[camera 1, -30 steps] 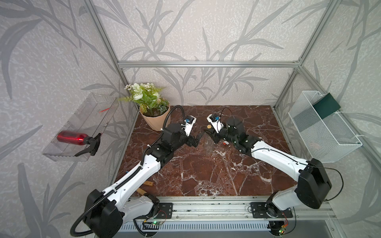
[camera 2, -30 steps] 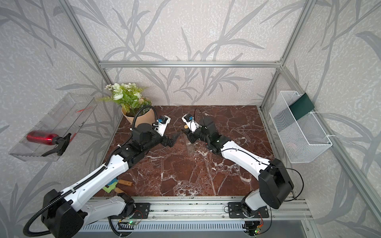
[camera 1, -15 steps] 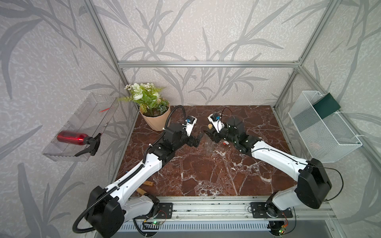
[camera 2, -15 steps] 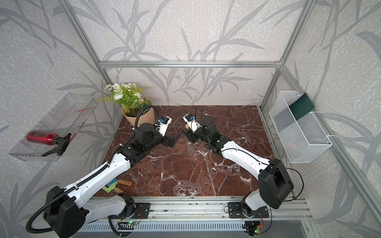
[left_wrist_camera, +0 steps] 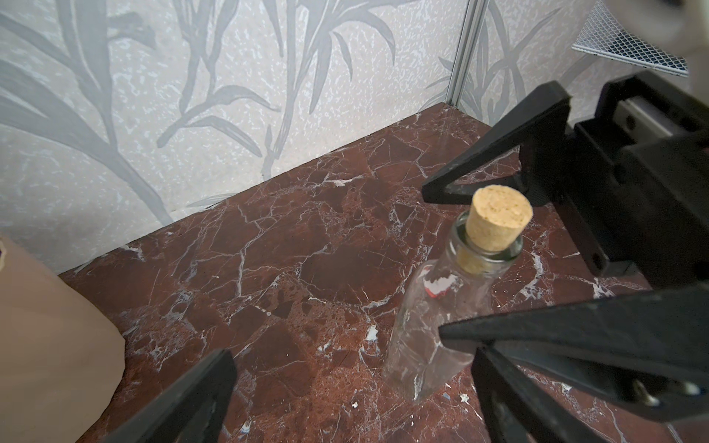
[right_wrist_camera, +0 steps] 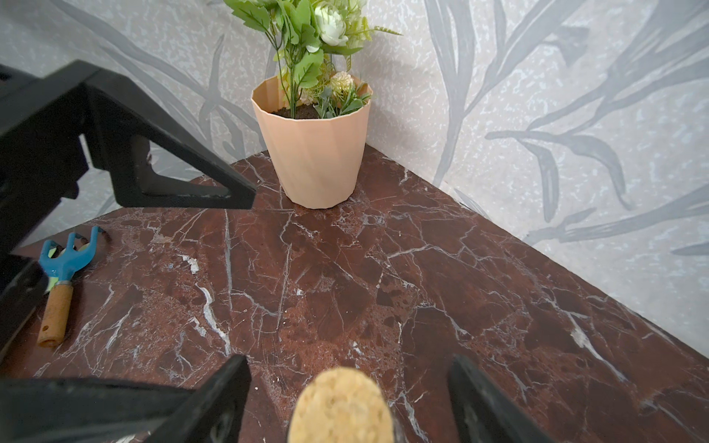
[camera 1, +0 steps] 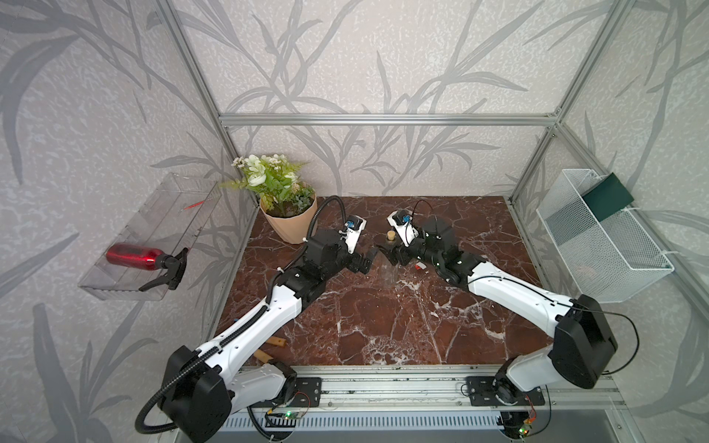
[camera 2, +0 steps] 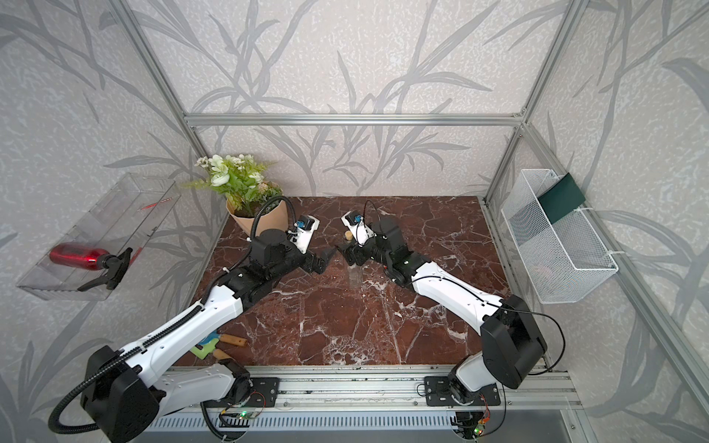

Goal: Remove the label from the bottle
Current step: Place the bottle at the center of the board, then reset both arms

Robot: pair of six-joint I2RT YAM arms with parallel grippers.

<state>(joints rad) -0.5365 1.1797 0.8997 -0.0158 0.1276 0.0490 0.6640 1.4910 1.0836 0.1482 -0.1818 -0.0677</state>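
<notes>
Since a second ago my right fingers have swung from a narrow gap to a wide one, while both arms sit much where they were. Starting at the left, a clear plastic tray [camera 1: 126,284] on the left wall holds a shiny red spray bottle with a black trigger [camera 1: 132,256]. A blue hand rake with a wooden handle [right_wrist_camera: 61,284] lies by the table's near-left corner, and a peach ribbed pot of green leaves and white flowers [camera 1: 287,226] fills the far-left corner. My left gripper [camera 1: 369,260] is spread fully and holds nothing. Its tips are aimed at the small clear glass bottle [left_wrist_camera: 429,330] with a tan cork stopper [left_wrist_camera: 498,218]. That stands upright on the dark red marble table [camera 1: 383,326], in its far half, midway between the left and right edges. My right gripper [camera 1: 388,256] comes in from the opposite side, fingers [right_wrist_camera: 230,383] wide, one each side of the cork with bare marble in both gaps, gripping nothing. The tiny red-and-white label scrap [camera 1: 421,265] shows just right of the bottle, under my right wrist; whether it lies flat on the marble I cannot tell. On the right wall hangs a white wire mesh basket [camera 1: 598,245] holding a dark green card [camera 1: 608,195].
</notes>
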